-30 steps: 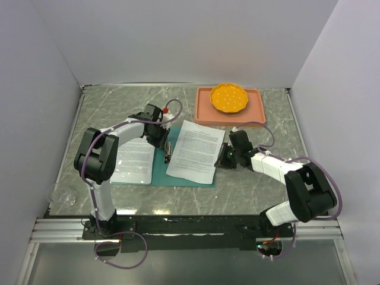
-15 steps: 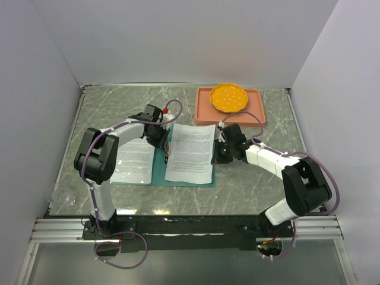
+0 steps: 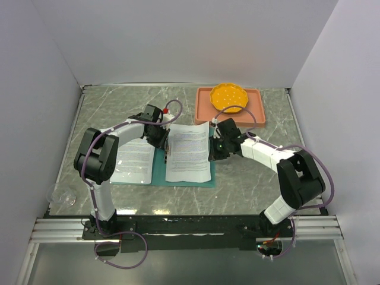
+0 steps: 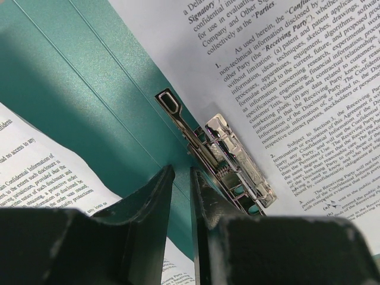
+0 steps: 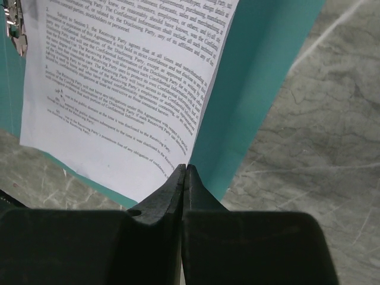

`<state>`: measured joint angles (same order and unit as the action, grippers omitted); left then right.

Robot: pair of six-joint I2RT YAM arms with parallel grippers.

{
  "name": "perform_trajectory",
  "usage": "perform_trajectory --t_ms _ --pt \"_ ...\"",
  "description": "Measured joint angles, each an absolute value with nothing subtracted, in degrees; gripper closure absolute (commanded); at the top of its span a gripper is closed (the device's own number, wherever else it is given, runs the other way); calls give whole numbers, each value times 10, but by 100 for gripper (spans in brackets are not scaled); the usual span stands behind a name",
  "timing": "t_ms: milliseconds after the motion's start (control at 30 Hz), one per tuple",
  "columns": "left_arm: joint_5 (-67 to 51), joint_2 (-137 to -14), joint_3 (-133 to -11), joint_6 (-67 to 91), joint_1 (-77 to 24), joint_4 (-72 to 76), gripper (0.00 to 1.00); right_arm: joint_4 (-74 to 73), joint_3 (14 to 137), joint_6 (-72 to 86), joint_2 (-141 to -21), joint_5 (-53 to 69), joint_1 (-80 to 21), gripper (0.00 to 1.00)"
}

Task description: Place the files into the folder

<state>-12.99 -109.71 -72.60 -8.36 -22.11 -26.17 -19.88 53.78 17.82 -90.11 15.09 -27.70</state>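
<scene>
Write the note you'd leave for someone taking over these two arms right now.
Left gripper: fingers nearly closed at the small metal clip; whether it grips the clip is unclear.
Right gripper: shut on the right edge of a white printed paper sheet.
Done: that sheet lies over the right half of the open flat teal folder, its left edge by the clip. A second printed sheet lies on the left half.
To do: probably seat the sheets under the clip, release, close the folder.
</scene>
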Motion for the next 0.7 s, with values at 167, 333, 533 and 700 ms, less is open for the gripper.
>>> perform_trajectory --t_ms 167,333,533,700 --pt "-130 -1096 -726 -85 -221 -262 74 -203 544 172 -904 151 -284 100" --pt "-130 -1096 -725 -85 -221 -262 74 -207 544 171 -910 151 -290 71" --pt "-124 -1092 -724 -88 -221 -265 74 -213 544 171 -911 144 -291 54" --pt "-121 -1080 -724 -89 -221 -279 74 -216 544 170 -911 136 -291 46"
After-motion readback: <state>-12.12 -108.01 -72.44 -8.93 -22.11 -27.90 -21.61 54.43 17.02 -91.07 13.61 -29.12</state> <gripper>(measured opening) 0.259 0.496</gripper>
